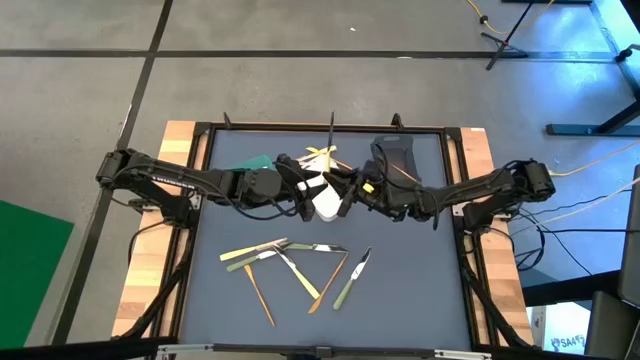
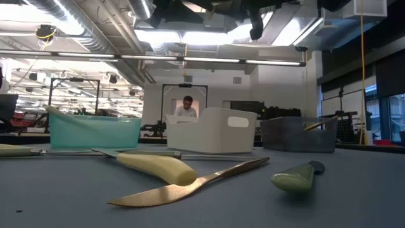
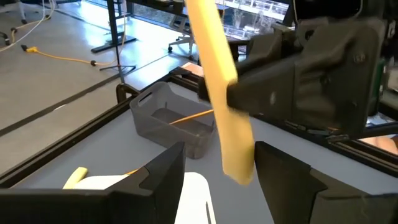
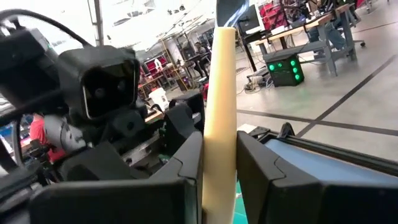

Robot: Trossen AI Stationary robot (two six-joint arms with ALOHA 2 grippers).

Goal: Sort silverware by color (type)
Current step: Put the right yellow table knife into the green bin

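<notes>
Both grippers meet over the white container (image 1: 326, 205) at the table's middle. My right gripper (image 4: 219, 155) is shut on a pale yellow knife (image 4: 219, 93), blade end up. My left gripper (image 3: 222, 160) is open, and its fingers stand on either side of that knife's lower end (image 3: 239, 165) with a gap showing. Other silverware lies flat on the near half of the table: a pale yellow knife (image 2: 158, 166), an orange-brown knife (image 2: 190, 186) and a light green piece (image 2: 296, 178). More pale yellow pieces (image 1: 321, 156) show by the white container. My right gripper pinches the pale yellow knife's handle (image 4: 217, 134) between its two fingers (image 4: 186, 168), which lie across it. The gripper comes in roughly level from the table's right side. The knife stands nearly upright, lifted clear above the white container, its lower handle end hanging below the fingers.
Three containers stand in a row at the far side: green (image 2: 95, 131), white (image 2: 212, 130) and grey (image 2: 297, 133), the grey one (image 3: 174, 121) holding an orange-brown piece. Loose silverware (image 1: 290, 262) is scattered over the near half. A person sits in the room beyond.
</notes>
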